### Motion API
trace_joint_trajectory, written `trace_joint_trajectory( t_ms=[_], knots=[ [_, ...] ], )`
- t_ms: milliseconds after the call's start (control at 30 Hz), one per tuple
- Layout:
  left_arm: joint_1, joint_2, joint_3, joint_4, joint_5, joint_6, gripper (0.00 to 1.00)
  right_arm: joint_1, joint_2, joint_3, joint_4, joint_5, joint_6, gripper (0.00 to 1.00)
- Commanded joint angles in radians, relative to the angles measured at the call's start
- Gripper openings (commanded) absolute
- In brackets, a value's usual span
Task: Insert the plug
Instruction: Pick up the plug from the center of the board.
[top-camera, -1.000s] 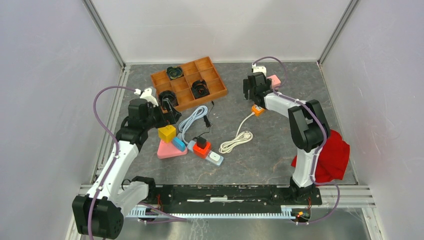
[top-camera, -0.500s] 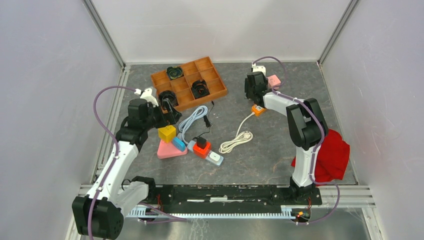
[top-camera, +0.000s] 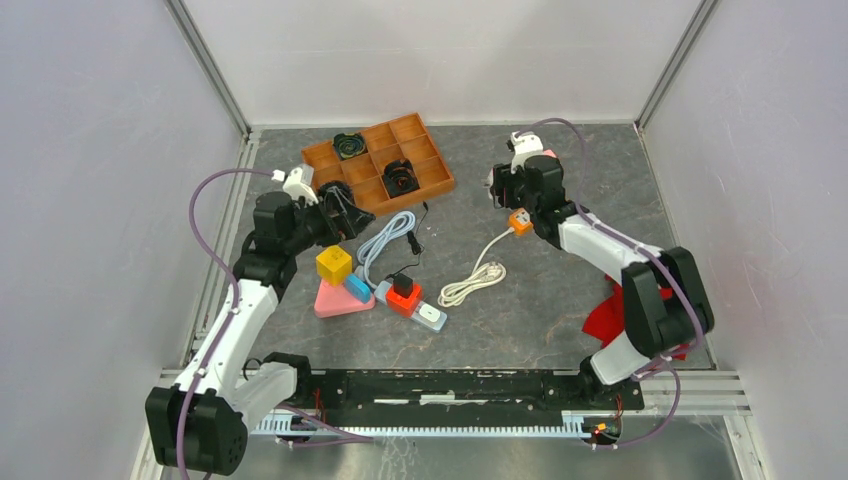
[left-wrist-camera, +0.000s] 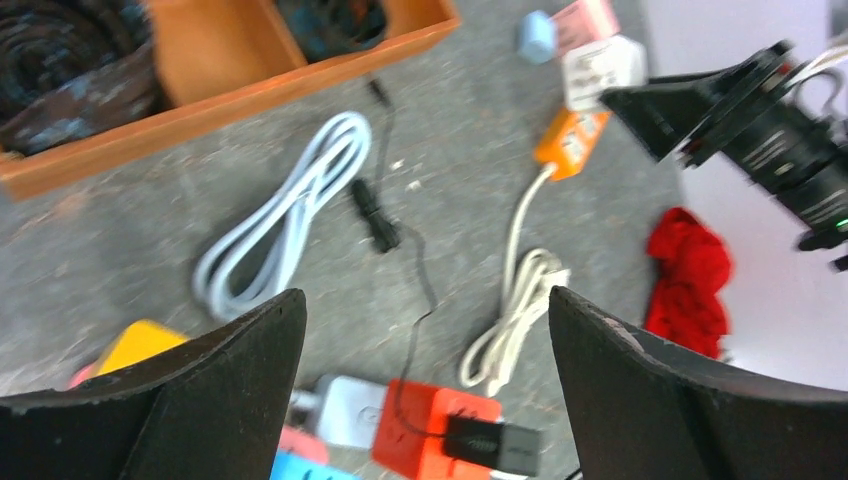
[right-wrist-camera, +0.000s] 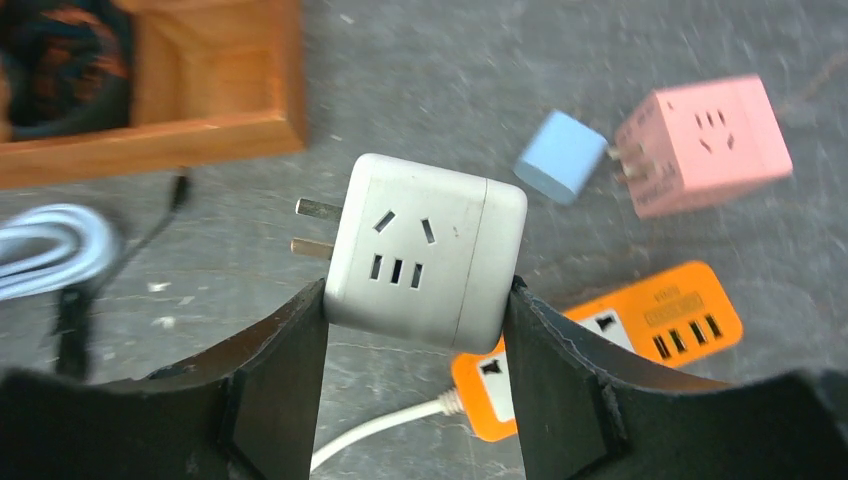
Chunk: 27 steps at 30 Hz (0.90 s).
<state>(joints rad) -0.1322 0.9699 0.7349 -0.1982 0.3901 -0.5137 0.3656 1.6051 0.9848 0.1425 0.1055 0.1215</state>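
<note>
The right gripper (right-wrist-camera: 415, 305) pinches the white cube plug (right-wrist-camera: 425, 250) by its flat sides at mid-frame, prongs pointing left, with the orange power strip (right-wrist-camera: 650, 315) lying beyond at lower right. The plug looks light, rigid and smooth; those flat faces suit a square grip. The left gripper (left-wrist-camera: 425, 310) is spread wide, empty.
</note>
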Motion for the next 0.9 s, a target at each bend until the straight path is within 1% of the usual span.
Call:
trace_joint_trajectory(
  t_ms=[0, 133, 200, 300, 367, 400, 433, 500, 567, 633, 700, 833, 867],
  knots=[
    [0.000, 0.022, 0.039, 0.233, 0.157, -0.165, 0.95, 0.000, -0.127, -0.077, 0.177, -0.251, -0.030, 0.33],
    [-0.002, 0.070, 0.067, 0.299, 0.246, -0.198, 0.96, 0.020, -0.213, -0.151, 0.273, -0.416, -0.043, 0.32],
    [-0.001, 0.084, 0.068, 0.332, 0.260, -0.218, 0.97, 0.055, -0.268, -0.199, 0.321, -0.453, -0.084, 0.32],
    [-0.002, 0.105, 0.067, 0.391, 0.302, -0.268, 0.98, 0.129, -0.343, -0.237, 0.349, -0.439, -0.167, 0.32],
    [-0.007, 0.123, 0.067, 0.433, 0.331, -0.306, 0.97, 0.165, -0.373, -0.240, 0.355, -0.422, -0.171, 0.32],
    [-0.013, 0.126, 0.070, 0.455, 0.345, -0.306, 0.96, 0.173, -0.378, -0.230, 0.340, -0.406, -0.138, 0.31],
    [-0.023, 0.127, 0.076, 0.462, 0.353, -0.280, 0.96, 0.175, -0.373, -0.203, 0.309, -0.399, -0.107, 0.30],
    [-0.044, 0.118, 0.086, 0.447, 0.332, -0.173, 0.95, 0.176, -0.350, -0.125, 0.187, -0.419, -0.043, 0.30],
    [-0.059, 0.112, 0.091, 0.429, 0.290, -0.078, 0.92, 0.176, -0.324, -0.052, 0.045, -0.410, 0.024, 0.30],
    [-0.085, 0.105, 0.085, 0.451, 0.275, 0.017, 0.89, 0.176, -0.308, -0.004, -0.058, -0.385, 0.085, 0.32],
    [-0.129, 0.090, 0.059, 0.500, 0.280, 0.148, 0.90, 0.176, -0.313, 0.012, -0.102, -0.391, 0.116, 0.32],
    [-0.212, 0.078, 0.051, 0.453, 0.250, 0.439, 0.94, 0.176, -0.342, 0.029, -0.139, -0.442, 0.173, 0.32],
    [-0.222, 0.072, 0.043, 0.457, 0.247, 0.473, 0.95, 0.176, -0.350, 0.027, -0.134, -0.458, 0.183, 0.32]
  ],
)
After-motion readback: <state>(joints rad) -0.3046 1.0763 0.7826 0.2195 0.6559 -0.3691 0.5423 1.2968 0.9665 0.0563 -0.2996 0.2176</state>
